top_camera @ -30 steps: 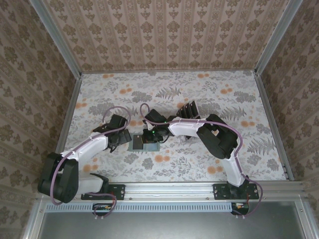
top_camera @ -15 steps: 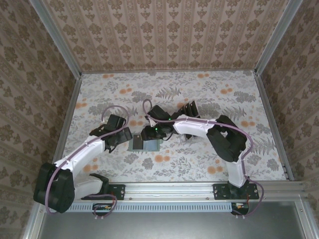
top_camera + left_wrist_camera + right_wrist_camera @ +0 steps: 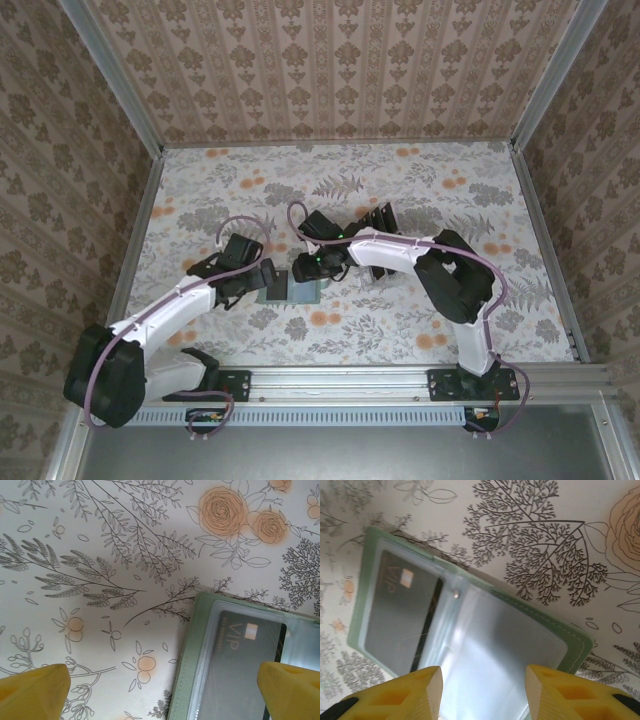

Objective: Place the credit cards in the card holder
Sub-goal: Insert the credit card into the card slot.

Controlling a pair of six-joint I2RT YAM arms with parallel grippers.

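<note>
From above, my left arm (image 3: 175,305) starts at the near left. It bends at the elbow and stretches low over the flowery table (image 3: 420,190) toward the middle. My left gripper (image 3: 262,284) sits at the left edge of the green card holder (image 3: 280,290). The holder lies flat on the table, between my two grippers. My right arm (image 3: 400,252) goes up from the near right, folds at its big elbow and reaches to the left. That puts my right gripper (image 3: 303,278) pointing down over the right part of the holder. From my left wrist, my left gripper (image 3: 161,687) is open as wide as it goes and holds nothing. One of its yellow fingertips (image 3: 32,690) is over bare table and the other is over the holder. The card holder (image 3: 186,675) is at the lower right, and a black card (image 3: 242,655) sits inside it under clear plastic. From my right wrist, my right gripper (image 3: 485,690) is partly open and holds nothing. Its two tips hang over the card holder (image 3: 572,639), one on each side of a clear pocket (image 3: 495,650). The black card (image 3: 400,610) is tucked into the holder's left side. I cannot tell if my tips touch the plastic.
</note>
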